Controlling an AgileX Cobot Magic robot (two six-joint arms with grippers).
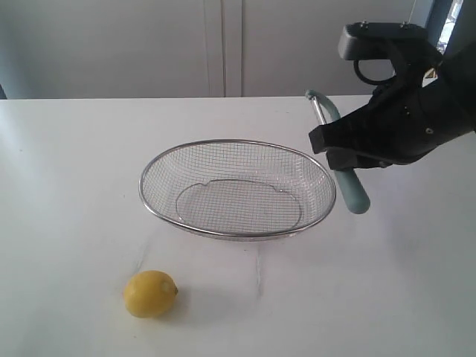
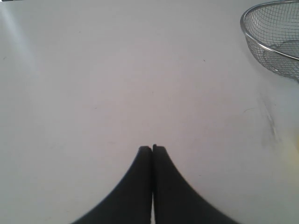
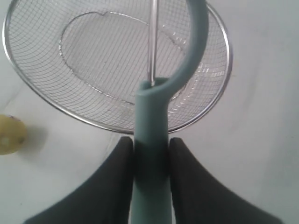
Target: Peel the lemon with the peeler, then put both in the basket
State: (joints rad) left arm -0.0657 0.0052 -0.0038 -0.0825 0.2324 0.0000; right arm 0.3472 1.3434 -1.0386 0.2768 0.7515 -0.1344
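Observation:
The yellow lemon (image 1: 150, 294) lies on the white table near the front left, also at the edge of the right wrist view (image 3: 10, 134). The silver wire basket (image 1: 145, 195) stands mid-table with nothing in it (image 3: 223, 88); its rim also shows in the left wrist view (image 2: 247, 35). My right gripper (image 1: 343, 158) (image 3: 151, 140) is shut on the teal handle of the peeler (image 1: 351, 190) (image 3: 150, 121), held in the air at the basket's right edge, its curved head over the mesh. My left gripper (image 2: 152, 148) is shut on nothing above bare table; it is not in the exterior view.
The white table (image 1: 67, 149) runs back to a pale wall with cabinet panels (image 1: 223, 44). A faint scuff marks the table (image 2: 271, 126) near the basket.

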